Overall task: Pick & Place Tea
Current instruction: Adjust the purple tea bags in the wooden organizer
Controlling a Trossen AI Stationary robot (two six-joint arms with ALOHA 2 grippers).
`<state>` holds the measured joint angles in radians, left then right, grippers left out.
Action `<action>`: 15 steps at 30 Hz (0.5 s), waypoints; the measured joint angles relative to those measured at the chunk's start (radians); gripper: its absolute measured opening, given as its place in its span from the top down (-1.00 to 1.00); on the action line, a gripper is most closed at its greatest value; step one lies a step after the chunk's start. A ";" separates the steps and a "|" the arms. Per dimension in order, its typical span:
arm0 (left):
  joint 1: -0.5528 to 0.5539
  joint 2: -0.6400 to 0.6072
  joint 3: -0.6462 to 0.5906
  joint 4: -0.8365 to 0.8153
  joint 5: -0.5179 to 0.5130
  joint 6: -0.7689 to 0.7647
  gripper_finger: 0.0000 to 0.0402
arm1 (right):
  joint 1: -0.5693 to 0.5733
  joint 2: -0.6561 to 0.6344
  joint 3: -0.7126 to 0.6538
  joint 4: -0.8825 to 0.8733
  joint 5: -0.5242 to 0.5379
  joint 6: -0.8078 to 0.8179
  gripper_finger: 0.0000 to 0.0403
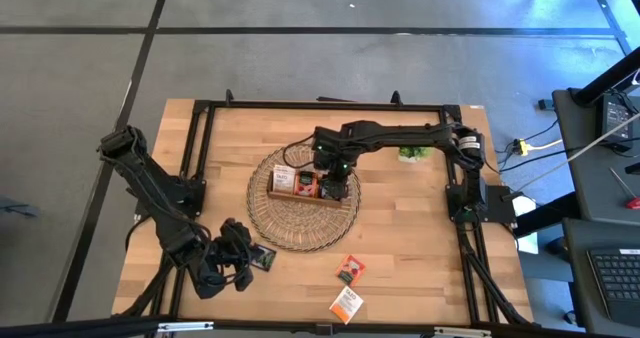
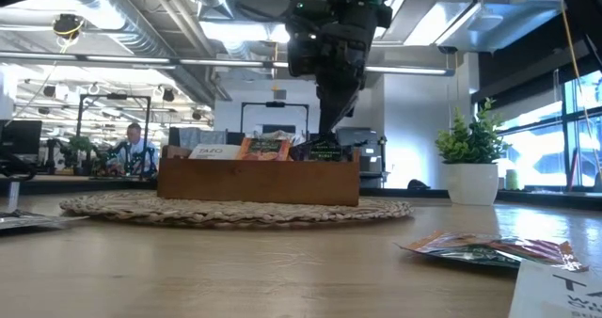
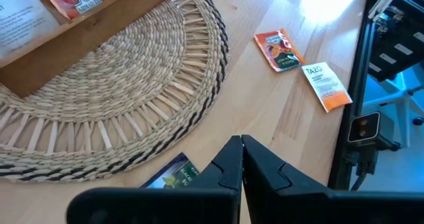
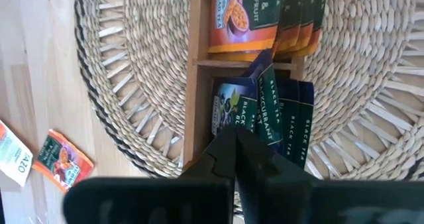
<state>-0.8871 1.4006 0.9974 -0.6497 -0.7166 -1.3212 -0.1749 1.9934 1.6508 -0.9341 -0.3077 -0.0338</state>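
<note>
From above, a wooden tray [image 1: 305,186] sits on a round woven mat [image 1: 303,200] near the middle of the table [image 1: 420,238]. Its compartments hold tea sachets standing on edge: white ones at one end, orange ones in the middle, dark ones at the other end. The right gripper [image 1: 335,183] hangs over the dark-sachet end, fingers closed together. Two loose sachets lie flat on bare wood toward the front edge, an orange sachet [image 1: 350,269] and a white-and-orange sachet [image 1: 345,305], close to each other and well apart from the mat. The left gripper [image 1: 232,263] hovers near the front left, just beside a dark sachet [image 1: 263,259] at the mat's rim.

At table height, the tray [image 2: 259,179] stands on the mat [image 2: 235,208] with sachet tops showing above its wall. The right gripper [image 2: 331,120] comes straight down into the compartment nearest a potted plant [image 2: 471,158].

The left wrist camera shows its own fingers pressed shut, nothing between them, the dark sachet [image 3: 173,174] lying just beside them at the mat's edge.

The right wrist camera shows closed fingertips touching the upright dark sachets [image 4: 265,111], which stand in a fanned row across their compartment; whether one is pinched cannot be told.
</note>
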 joint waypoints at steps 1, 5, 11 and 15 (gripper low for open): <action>0.000 0.000 0.000 -0.002 0.000 0.000 0.99 | 0.000 -0.002 0.000 0.001 0.000 0.000 0.98; 0.000 0.000 0.000 -0.008 0.000 0.000 0.99 | 0.000 -0.013 0.000 0.002 0.007 -0.014 0.96; 0.000 0.000 0.000 -0.023 -0.001 0.000 0.99 | 0.001 -0.015 0.000 -0.004 0.012 -0.013 0.85; 0.000 0.000 0.000 -0.028 -0.001 0.000 0.99 | -0.004 -0.015 0.000 -0.003 0.043 0.041 0.72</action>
<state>-0.8871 1.4006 0.9974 -0.6773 -0.7177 -1.3209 -0.1790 1.9785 1.6512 -0.9368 -0.2643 0.0077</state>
